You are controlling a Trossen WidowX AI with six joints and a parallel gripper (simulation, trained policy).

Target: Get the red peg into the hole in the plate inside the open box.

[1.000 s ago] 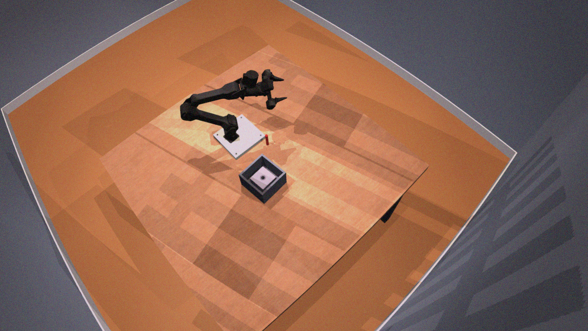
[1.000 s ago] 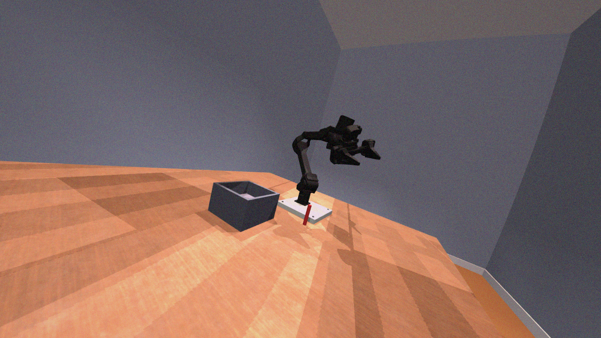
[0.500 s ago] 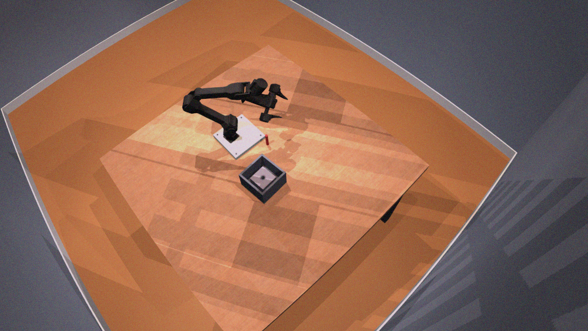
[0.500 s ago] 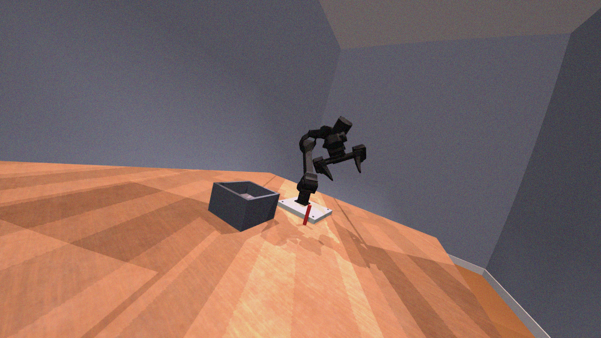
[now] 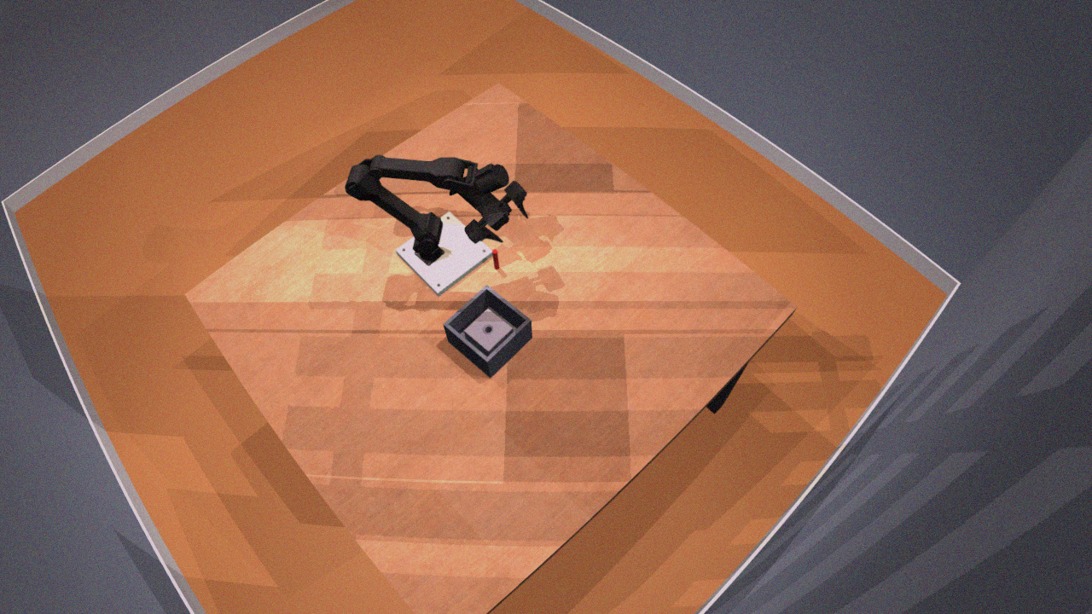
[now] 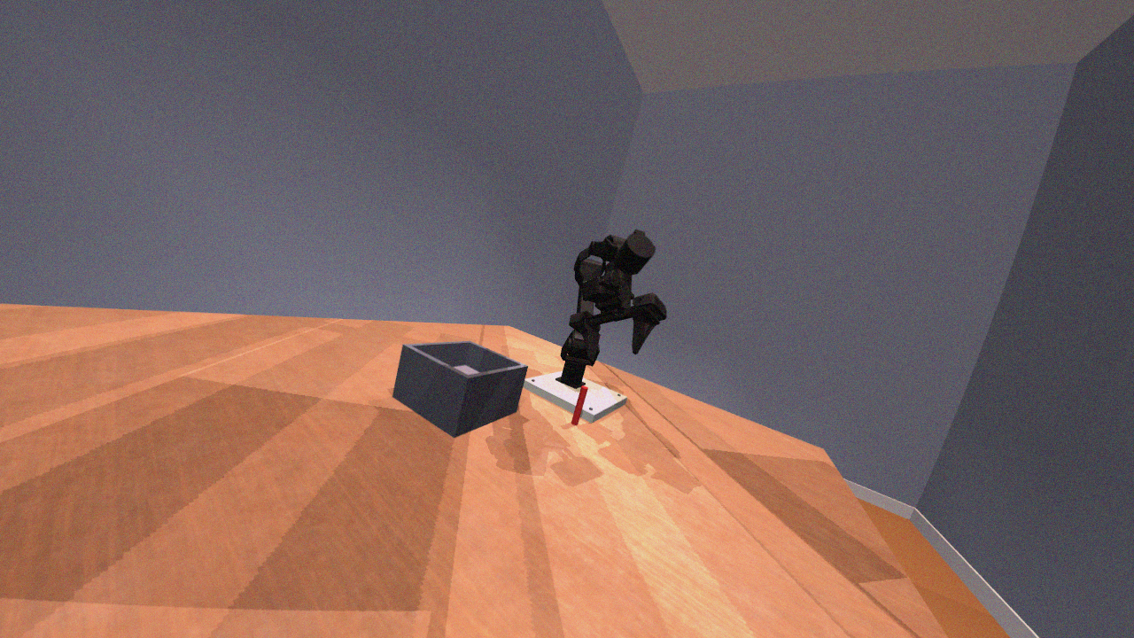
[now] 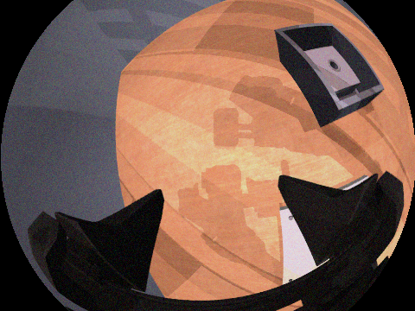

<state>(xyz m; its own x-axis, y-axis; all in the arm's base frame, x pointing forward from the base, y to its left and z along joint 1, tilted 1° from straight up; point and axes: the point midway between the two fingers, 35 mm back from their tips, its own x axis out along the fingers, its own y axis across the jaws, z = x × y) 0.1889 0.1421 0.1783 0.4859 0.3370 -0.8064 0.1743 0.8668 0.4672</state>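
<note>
The red peg [image 5: 496,260] [image 6: 579,406] stands upright, or nearly so, on the table beside the corner of the arm's white base; I do not see it in the wrist view. My gripper [image 5: 514,228] [image 7: 222,189] is open and empty, raised above the table near the peg, with its fingers wide apart. The dark open box [image 5: 511,350] [image 6: 431,392] [image 7: 298,75] stands on the table a short way from the peg. In its bottom lies the pale plate [image 5: 502,327] [image 6: 466,370] [image 7: 347,75], whose round hole [image 5: 488,329] [image 7: 334,65] is empty.
The arm's white base plate [image 5: 450,276] [image 6: 550,391] [image 7: 293,246] lies right by the peg. The box's raised walls surround the plate. The wooden table [image 5: 397,427] [image 6: 332,508] [image 7: 173,125] carries broad patches of shadow, and its edge shows in the wrist view at left.
</note>
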